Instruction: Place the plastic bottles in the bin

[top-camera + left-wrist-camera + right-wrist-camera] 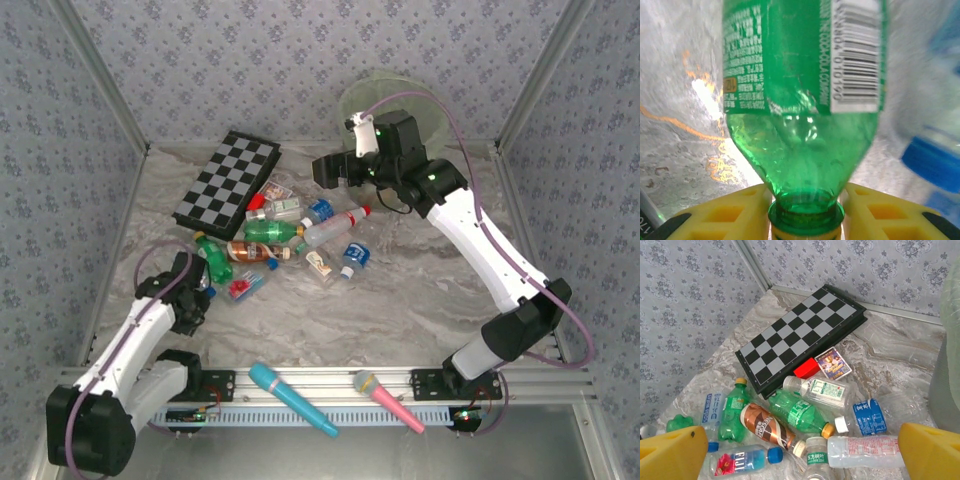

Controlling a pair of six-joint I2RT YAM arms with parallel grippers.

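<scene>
One step in hand: grasp; I judge it nearly done.
Left gripper [806, 200]: fingers narrow, pinching green bottle [800, 125] neck, beside bottle pile [290, 235].
Right gripper [805, 460]: fingers wide, empty, near bin [390, 88].
Next: lift, carry across to bin.

You're in a robot test cell, not a home: aluminium frame posts [103, 80] hold wallpapered panels [250, 60] around a marble-print surface [420, 300]. The left arm [130, 350] and right arm [480, 240] bolt to a slotted metal rail [335, 380] at its near edge.
</scene>
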